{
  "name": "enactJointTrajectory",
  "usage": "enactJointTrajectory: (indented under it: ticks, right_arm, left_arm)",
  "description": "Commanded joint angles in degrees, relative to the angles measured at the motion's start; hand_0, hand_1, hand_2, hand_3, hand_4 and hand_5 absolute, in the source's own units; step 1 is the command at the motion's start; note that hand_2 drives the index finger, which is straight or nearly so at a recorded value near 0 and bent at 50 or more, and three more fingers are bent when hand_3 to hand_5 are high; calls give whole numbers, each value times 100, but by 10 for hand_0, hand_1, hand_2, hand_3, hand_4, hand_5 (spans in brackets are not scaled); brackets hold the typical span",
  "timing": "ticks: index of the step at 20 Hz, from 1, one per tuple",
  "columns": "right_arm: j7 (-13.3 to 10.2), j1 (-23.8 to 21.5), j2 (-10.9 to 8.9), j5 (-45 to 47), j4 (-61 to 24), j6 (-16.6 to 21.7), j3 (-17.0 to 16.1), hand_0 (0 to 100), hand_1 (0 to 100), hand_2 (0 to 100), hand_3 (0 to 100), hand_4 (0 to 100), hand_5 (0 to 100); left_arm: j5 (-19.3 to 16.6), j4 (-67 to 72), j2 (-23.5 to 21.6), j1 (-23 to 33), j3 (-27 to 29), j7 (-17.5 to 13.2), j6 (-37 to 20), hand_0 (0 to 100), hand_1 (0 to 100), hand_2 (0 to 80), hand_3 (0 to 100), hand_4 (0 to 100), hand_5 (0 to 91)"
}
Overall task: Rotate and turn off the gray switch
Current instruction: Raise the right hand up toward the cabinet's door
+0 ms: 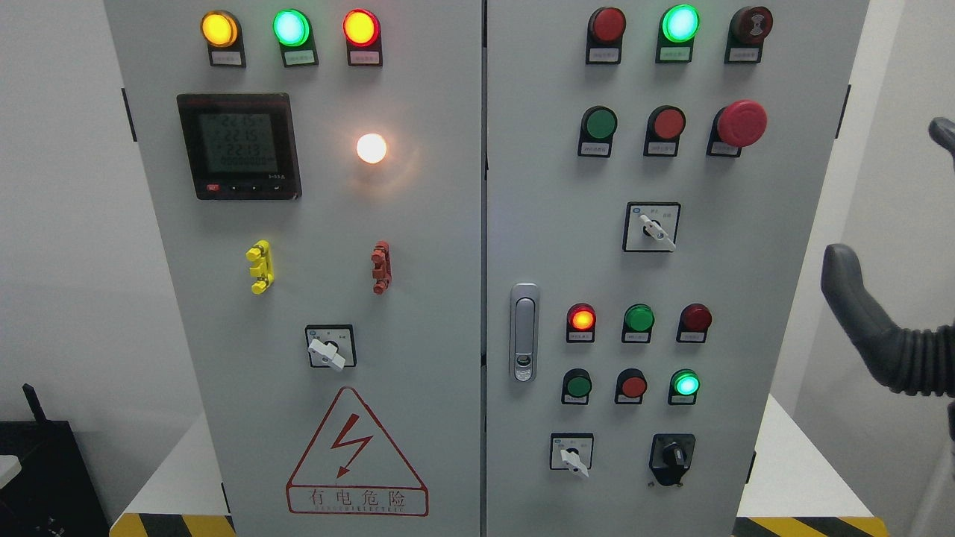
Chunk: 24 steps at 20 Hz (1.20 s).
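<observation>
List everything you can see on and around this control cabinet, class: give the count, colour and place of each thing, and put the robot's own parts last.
Lit pilot lamps: three, yellow, green, red; left door, top row.
Meter: one, black, left door upper left.
Round lamp: one, white, lit, right of meter.
Clips: two, yellow and red; left door middle.
Rotary switches with pale handles: three; one left door, two right door.
Black rotary switch: one, right door bottom.
Warning triangle: one, red, left door bottom.
Door latch: one, silver, right door's left edge.
Mushroom button: one, red, right door upper right.
Right hand: dark grey, right edge, touching nothing.
</observation>
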<state>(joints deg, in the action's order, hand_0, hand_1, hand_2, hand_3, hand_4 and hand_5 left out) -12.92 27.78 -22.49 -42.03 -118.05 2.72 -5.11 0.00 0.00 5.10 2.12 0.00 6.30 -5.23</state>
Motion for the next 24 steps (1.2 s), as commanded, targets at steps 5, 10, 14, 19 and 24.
enactJointTrajectory:
  ticks: [5, 10, 14, 19, 24]
  right_arm:
    - [-9, 8, -1, -25, -25, -8, 159, 453, 389, 20, 0, 0, 0]
    - [-9, 8, -1, -25, 1, -17, 151, 458, 388, 3, 0, 0, 0]
    - [-9, 8, 25, -16, 19, -17, 151, 460, 387, 0, 0, 0, 0]
    - [-9, 26, 78, -8, 28, -78, 151, 459, 389, 2, 0, 0, 0]
    - [-9, 52, 165, 45, 89, -579, 142, 464, 392, 19, 0, 0, 0]
  left_arm:
    - [-44, 132, 0, -1, 176, -6, 5, 120, 389, 0, 0, 0, 0]
    - [-44, 132, 0, -1, 184, 3, 5, 120, 389, 0, 0, 0, 0]
    - [-44, 132, 0, -1, 185, -6, 5, 120, 389, 0, 0, 0, 0]
    - [-44, 132, 0, -1, 185, -6, 5, 120, 389, 0, 0, 0, 0]
    - [-44, 132, 0, -1, 185, -6, 5, 120, 389, 0, 0, 0, 0]
